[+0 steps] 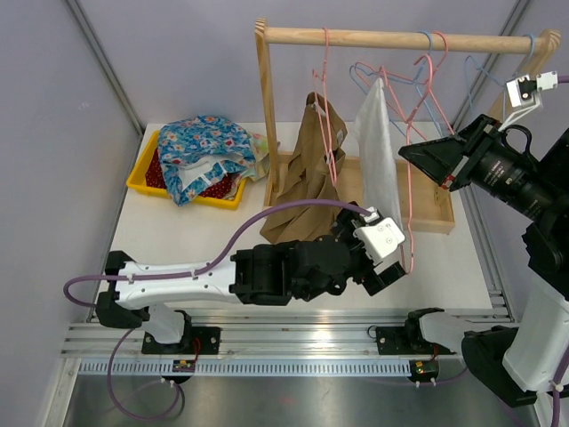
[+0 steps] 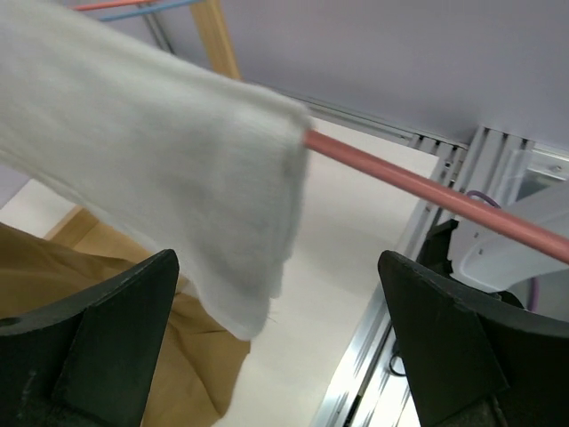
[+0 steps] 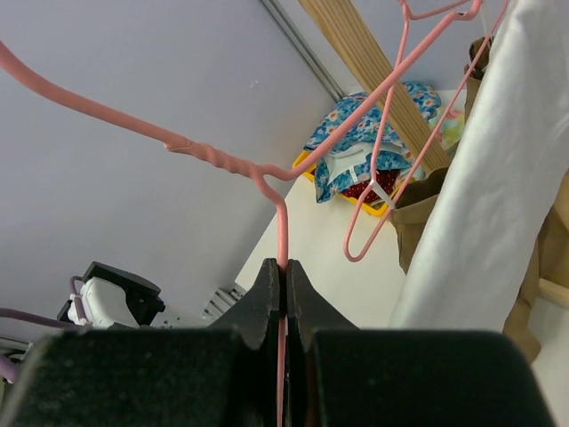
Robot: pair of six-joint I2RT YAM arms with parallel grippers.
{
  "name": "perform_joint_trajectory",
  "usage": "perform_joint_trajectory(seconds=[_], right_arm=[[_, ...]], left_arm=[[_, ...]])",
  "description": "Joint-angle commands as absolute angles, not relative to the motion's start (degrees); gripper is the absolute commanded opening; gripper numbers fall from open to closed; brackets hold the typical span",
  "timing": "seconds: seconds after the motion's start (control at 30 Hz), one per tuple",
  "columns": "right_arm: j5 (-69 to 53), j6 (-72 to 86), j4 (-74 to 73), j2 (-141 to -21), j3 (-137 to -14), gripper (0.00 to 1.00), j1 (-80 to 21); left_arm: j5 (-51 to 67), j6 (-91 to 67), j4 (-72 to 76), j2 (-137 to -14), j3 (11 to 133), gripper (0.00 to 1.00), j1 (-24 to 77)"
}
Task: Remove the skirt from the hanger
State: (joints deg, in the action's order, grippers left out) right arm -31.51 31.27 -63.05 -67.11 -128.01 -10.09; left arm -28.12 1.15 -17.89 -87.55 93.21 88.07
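The white skirt (image 1: 380, 160) hangs draped over the pink hanger (image 3: 222, 165) on the wooden rail (image 1: 400, 38). The right claw (image 3: 284, 277) pinches the hanger's wire, steadying it. The left claw (image 2: 276, 276) is spread by the skirt's lower corner. Grasping is in hand; next it must close on cloth and pull it off.

The skirt (image 1: 383, 160) is soft matt cloth (slightly fuzzy), the hanger (image 2: 427, 191) smooth coated wire, the rack (image 1: 400, 38) bare wood.

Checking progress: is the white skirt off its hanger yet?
Still on: the white skirt drapes over the bar of the pink hanger in the left wrist view.
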Motion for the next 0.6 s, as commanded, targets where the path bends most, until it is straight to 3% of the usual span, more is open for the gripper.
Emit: perform_joint_trajectory(seconds=[0.0,0.57], right_arm=[[-33.40,29.53,-61.26,-66.01,-129.55,0.00,-10.37],[-34.28,30.50,-59.86,-65.04,-127.97,0.00,-10.28]], left_arm=[[-33.22,2.99,-14.23,-84.73,96.24,0.99,88.42],[-34.72,3.43,-11.51,-82.61,91.40,0.92,88.95]])
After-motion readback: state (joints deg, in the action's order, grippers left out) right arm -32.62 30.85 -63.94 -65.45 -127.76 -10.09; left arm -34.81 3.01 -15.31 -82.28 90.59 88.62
